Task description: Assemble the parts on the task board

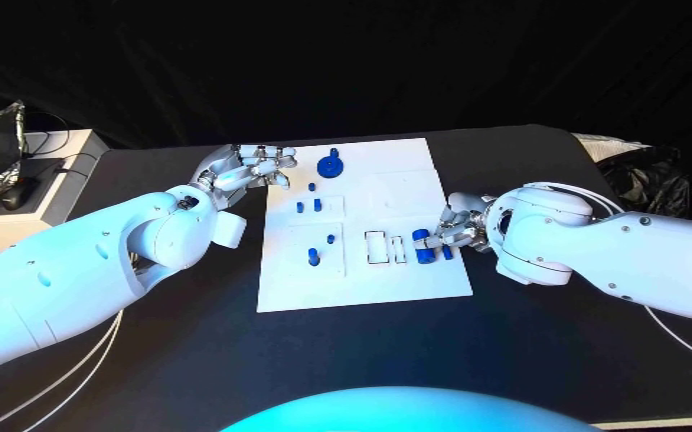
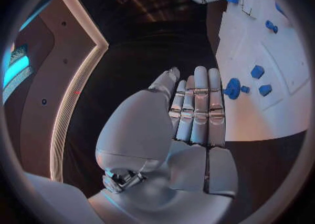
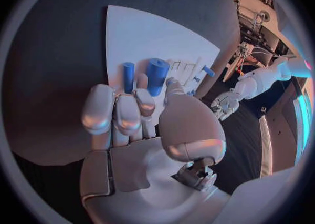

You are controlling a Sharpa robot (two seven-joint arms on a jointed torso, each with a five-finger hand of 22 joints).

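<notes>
Task board point(image 1: 361, 282) lies mid-counter point(image 1: 173, 352), blue parts spread over it. Your right hand point(image 1: 459, 230) sits at board's right edge, fingers curled beside thick blue cylinder point(image 3: 156, 75) and slimmer peg point(image 3: 128, 75); whether it grips either, cannot tell. Likely closing on thick cylinder to grasp it. Your left hand point(image 2: 193, 109) rests flat, fingers together, holding nothing, beside round blue part point(image 2: 232, 88), ready to steady board.
</notes>
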